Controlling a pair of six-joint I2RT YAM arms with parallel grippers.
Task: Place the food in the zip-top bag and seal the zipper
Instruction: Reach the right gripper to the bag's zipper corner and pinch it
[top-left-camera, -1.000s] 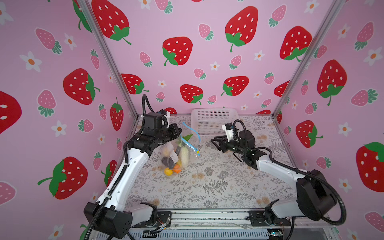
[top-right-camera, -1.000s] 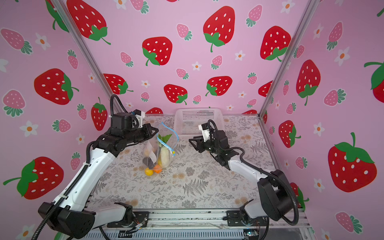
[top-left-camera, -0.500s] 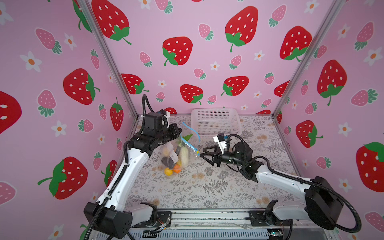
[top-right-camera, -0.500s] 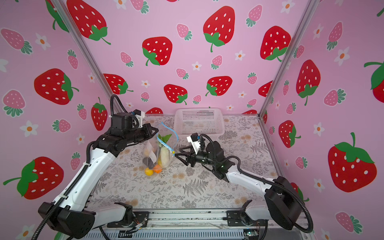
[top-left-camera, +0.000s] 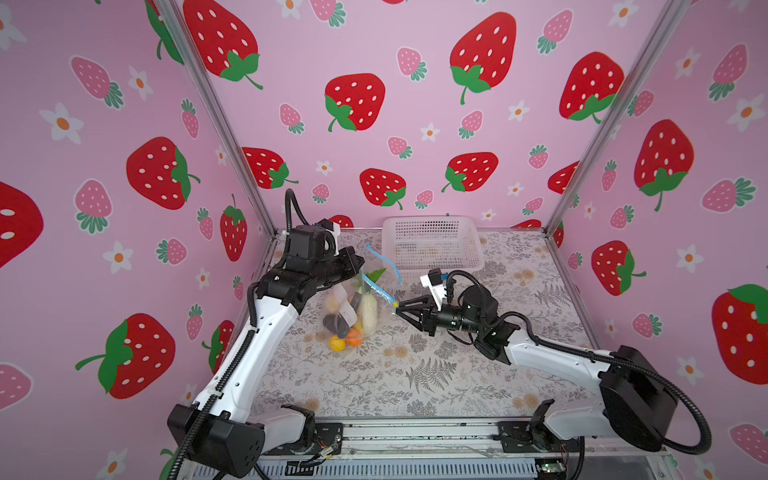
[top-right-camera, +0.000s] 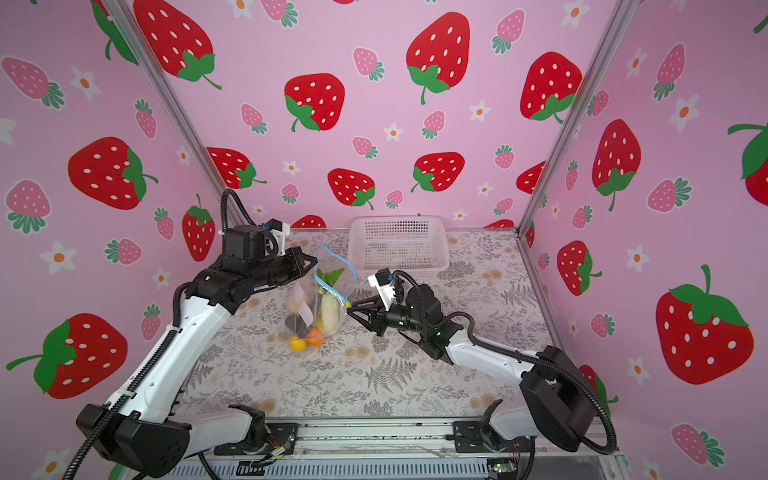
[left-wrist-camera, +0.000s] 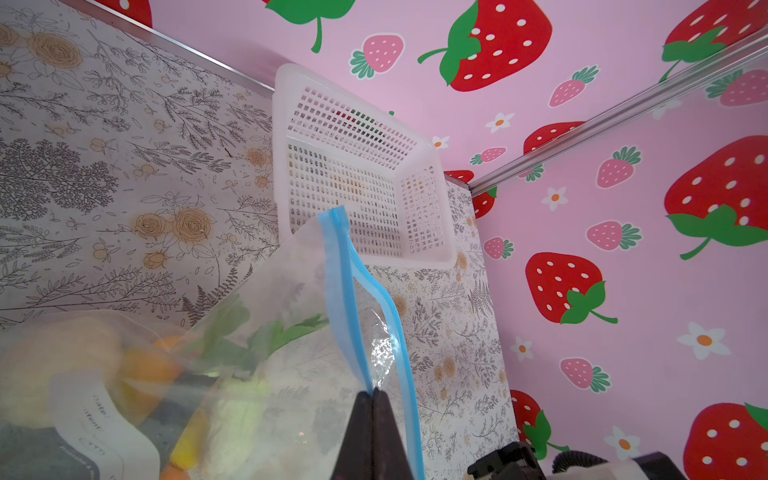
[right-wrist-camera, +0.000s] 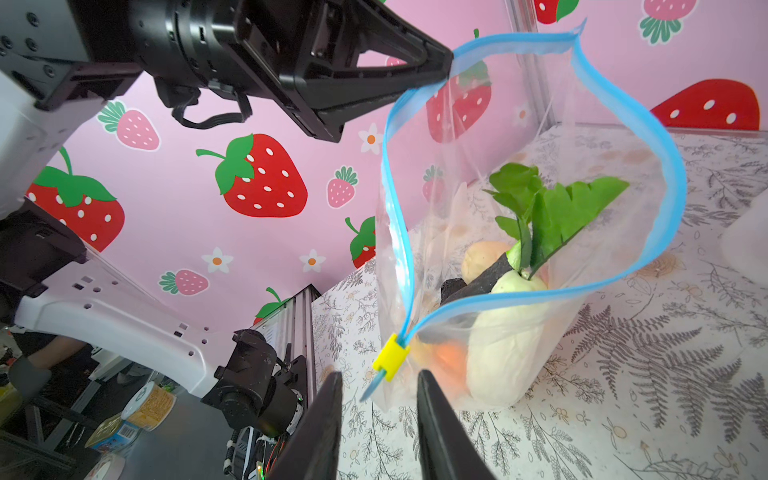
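Observation:
The clear zip-top bag hangs over the table with its mouth gaping. Inside it lies the food: a white piece with green leaves, a dark piece, a beige one, and yellow and orange ones at the bottom. The blue zipper loops round the mouth, with its yellow slider at one end. My left gripper is shut on the bag's rim. My right gripper is open, its fingers either side of the strip's tip just below the slider, not touching.
A white perforated basket stands against the back wall, behind the bag. Pink strawberry walls close the table on three sides. The floral table surface stretches in front of the bag.
My right gripper has travelled left from near the basket to the bag's slider end, and its jaws have narrowed. The left arm and bag have stayed put.

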